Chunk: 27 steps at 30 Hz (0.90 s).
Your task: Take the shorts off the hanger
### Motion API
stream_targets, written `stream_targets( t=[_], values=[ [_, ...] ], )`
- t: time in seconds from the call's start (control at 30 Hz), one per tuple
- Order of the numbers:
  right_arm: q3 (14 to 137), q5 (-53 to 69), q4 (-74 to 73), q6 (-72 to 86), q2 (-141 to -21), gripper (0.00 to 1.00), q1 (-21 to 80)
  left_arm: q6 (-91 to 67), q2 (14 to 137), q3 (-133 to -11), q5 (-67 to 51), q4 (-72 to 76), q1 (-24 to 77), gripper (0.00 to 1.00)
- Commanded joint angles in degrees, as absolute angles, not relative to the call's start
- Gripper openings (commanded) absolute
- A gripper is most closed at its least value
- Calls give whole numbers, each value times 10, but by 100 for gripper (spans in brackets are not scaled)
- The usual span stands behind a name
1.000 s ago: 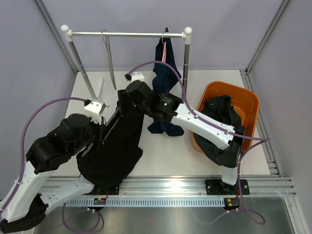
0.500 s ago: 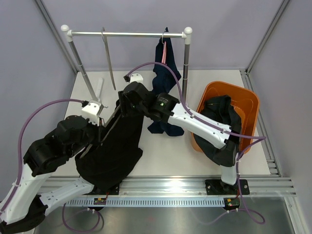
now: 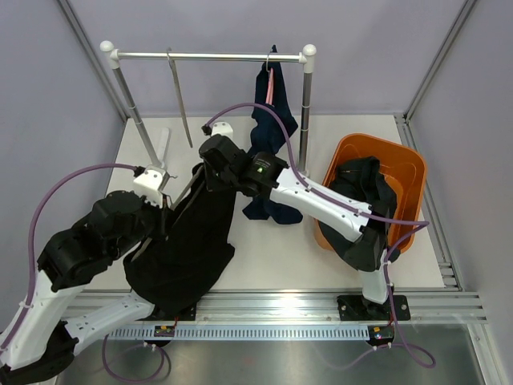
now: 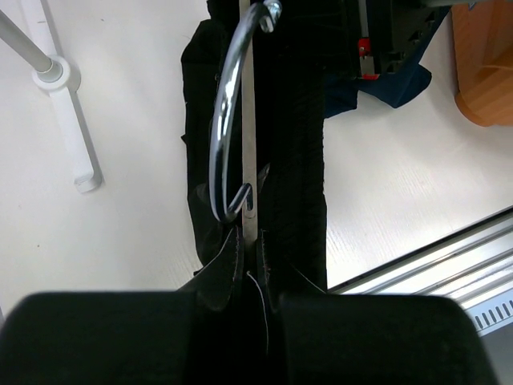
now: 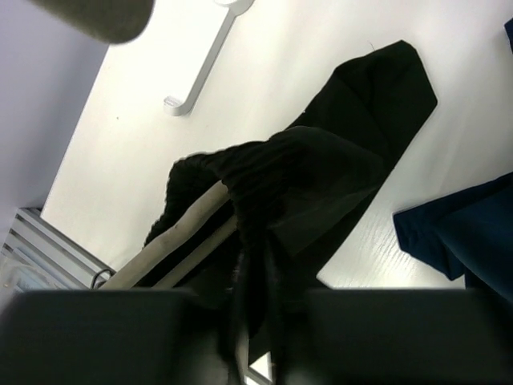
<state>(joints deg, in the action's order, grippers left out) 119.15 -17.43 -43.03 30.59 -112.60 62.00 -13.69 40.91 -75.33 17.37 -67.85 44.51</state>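
Black shorts (image 3: 188,249) hung limp, light; best hold: ribbed waistband (image 5: 280,168). Left gripper (image 4: 250,245) clamped hanger (image 4: 218,136); right gripper (image 5: 255,317) pinched waistband, lower centre.

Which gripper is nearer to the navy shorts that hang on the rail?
Right. The right gripper is just left of the navy shorts, at the black shorts' top; the left gripper is farther left, across the black shorts.

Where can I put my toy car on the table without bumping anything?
Best spot: the bare table at the front, between the black shorts and the orange bin. A smaller strip lies at the back right, between the rack post and the bin. The left middle is crowded with cloth.
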Motion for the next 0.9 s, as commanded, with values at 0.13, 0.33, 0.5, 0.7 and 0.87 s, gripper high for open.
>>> stream_targets(
  t=[0.13,0.33,0.5,0.7,0.87],
  values=[
    [1247,-214,-446,303,-1129,0,570,-134,390,-770,148,-677,447,0],
    [1271,-207,-454,300,-1143,0,545,-125,373,-789,130,-679,447,0],
    [1279,-207,-461,294,-1156,0,542,-120,354,-807,121,-670,447,0],
    [1246,-196,-447,299,-1144,0,543,-120,344,-817,122,-657,447,0],
    [1176,-192,-428,303,-1104,0,553,-134,324,-807,171,-615,447,0]
  ],
)
